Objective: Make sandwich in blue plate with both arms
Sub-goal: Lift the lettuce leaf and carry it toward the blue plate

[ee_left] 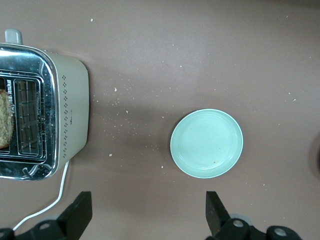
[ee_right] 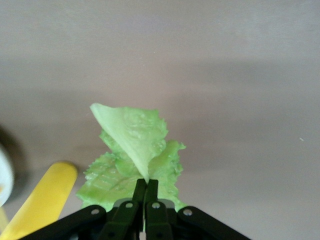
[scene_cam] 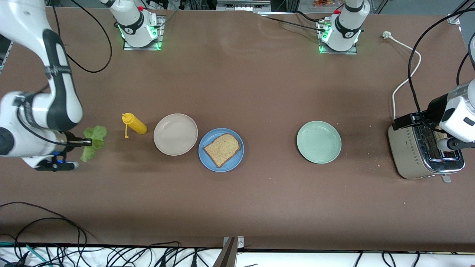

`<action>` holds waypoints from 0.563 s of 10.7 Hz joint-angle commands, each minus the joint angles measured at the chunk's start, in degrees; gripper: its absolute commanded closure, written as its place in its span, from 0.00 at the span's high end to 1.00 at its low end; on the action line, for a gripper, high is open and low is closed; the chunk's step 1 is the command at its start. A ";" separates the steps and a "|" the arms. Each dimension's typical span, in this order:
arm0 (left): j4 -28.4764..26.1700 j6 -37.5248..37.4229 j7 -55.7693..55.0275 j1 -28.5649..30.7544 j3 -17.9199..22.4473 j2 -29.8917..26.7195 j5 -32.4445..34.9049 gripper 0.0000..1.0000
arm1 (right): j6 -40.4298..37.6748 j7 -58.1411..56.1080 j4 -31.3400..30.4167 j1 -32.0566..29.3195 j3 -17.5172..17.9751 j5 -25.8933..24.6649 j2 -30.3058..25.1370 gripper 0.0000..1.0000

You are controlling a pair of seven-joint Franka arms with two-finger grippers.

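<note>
The blue plate point(scene_cam: 205, 158) sits mid-table with one brown toast slice point(scene_cam: 221, 149) on it. My right gripper point(scene_cam: 87, 141) is shut on the ruffled green lettuce leaf point(scene_cam: 94, 142) at the right arm's end of the table; in the right wrist view the fingers point(ee_right: 146, 186) pinch the leaf point(ee_right: 132, 150). My left gripper point(scene_cam: 451, 144) hovers over the toaster point(scene_cam: 412, 155), open and empty point(ee_left: 148, 212). A second toast slice point(ee_left: 4, 120) stands in a toaster slot.
A yellow squeeze bottle point(scene_cam: 134, 124) lies beside a beige plate point(scene_cam: 175, 134), next to the blue plate. A pale mint-green plate point(scene_cam: 318, 141) stands toward the left arm's end. Crumbs lie near the toaster. A white cord point(scene_cam: 404, 79) runs from it.
</note>
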 commanded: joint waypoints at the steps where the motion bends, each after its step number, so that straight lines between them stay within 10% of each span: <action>1: -0.25 -0.44 1.42 0.32 -0.31 -0.45 1.19 1.00 | -8.18 0.44 -0.47 -0.11 0.78 -0.42 -9.11 0.00; 6: -0.16 -0.44 1.42 0.41 -0.22 -0.36 1.19 1.00 | -21.73 7.69 9.45 4.17 1.39 1.16 -12.56 0.00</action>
